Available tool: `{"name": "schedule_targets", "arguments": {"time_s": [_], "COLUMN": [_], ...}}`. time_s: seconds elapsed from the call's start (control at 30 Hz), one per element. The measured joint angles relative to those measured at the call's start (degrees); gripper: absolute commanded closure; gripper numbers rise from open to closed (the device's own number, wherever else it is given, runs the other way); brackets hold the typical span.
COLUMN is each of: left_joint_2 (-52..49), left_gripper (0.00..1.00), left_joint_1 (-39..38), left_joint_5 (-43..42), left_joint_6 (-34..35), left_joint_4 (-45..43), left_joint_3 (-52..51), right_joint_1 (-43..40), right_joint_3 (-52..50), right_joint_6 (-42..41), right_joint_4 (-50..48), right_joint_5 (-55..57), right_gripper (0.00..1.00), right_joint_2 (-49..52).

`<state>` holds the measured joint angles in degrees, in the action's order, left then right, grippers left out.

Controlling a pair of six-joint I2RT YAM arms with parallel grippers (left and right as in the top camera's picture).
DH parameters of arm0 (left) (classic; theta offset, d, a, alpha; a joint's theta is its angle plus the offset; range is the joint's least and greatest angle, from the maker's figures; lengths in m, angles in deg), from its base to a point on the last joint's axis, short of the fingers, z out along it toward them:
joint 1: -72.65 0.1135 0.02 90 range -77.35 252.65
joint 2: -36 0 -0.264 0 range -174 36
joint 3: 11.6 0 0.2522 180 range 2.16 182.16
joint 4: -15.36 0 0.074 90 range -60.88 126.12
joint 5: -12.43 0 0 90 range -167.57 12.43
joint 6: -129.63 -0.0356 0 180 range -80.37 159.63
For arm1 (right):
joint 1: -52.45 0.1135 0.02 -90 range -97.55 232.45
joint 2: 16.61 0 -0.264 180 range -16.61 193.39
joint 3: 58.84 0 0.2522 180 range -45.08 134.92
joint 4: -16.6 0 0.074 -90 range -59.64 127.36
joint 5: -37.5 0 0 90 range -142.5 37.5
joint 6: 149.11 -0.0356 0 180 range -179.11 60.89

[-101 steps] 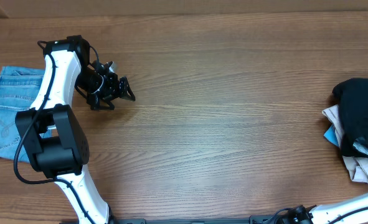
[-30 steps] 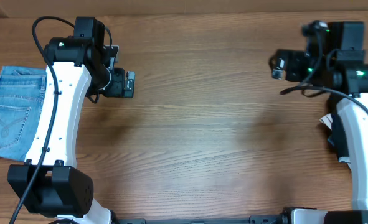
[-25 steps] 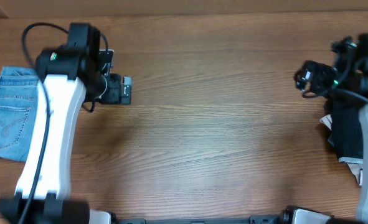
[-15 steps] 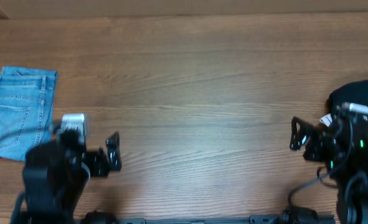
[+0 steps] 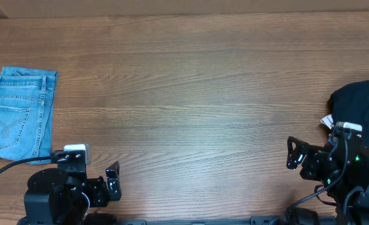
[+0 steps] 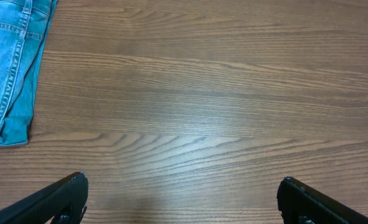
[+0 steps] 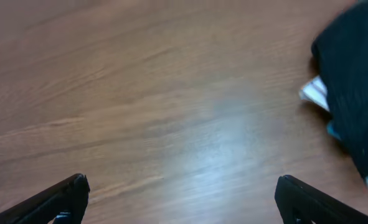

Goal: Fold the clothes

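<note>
The clothes lie in two places. Folded light-blue denim jeans rest flat at the table's left edge, and their corner shows in the left wrist view as jeans. A heap topped by a black garment sits at the right edge; the right wrist view shows the black garment with a white piece sticking out beneath it. My left gripper is raised at the near left, open and empty over bare wood. My right gripper is open and empty just left of the heap.
Brown wood-grain table spans the whole view between jeans and heap. Both arm bases crowd the near edge at the bottom corners.
Both arms have drawn back up and toward the near edge. Jaws opened wider. The jeans have not moved, but the heap's black garment has shifted and covers more of the white cloth.
</note>
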<state>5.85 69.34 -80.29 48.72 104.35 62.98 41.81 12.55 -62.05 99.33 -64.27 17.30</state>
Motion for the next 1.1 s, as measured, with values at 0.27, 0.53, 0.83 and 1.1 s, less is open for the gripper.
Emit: {"name": "schedule_targets", "arguments": {"time_s": [0.27,0.53,0.83,1.1], "left_joint_2": [0.0,0.0,0.0,0.0], "left_gripper": [0.0,0.0,0.0,0.0], "left_joint_1": [0.0,0.0,0.0,0.0], "left_joint_5": [0.0,0.0,0.0,0.0], "left_joint_6": [0.0,0.0,0.0,0.0], "left_joint_4": [0.1,0.0,0.0,0.0], "left_joint_3": [-0.2,-0.3,-0.3,-0.3], "right_joint_1": [10.7,13.3,13.4,13.4], "right_joint_3": [-18.2,-44.2,-56.6,-56.6], "right_joint_6": [1.4,1.3,1.3,1.3], "right_joint_4": [-26.8,-56.3,-64.6,-65.1], "right_joint_5": [0.0,-1.0,-1.0,-1.1], "right_gripper": [0.0,0.0,0.0,0.0], "right_joint_2": [-16.0,-32.7,-33.0,-33.1]}}
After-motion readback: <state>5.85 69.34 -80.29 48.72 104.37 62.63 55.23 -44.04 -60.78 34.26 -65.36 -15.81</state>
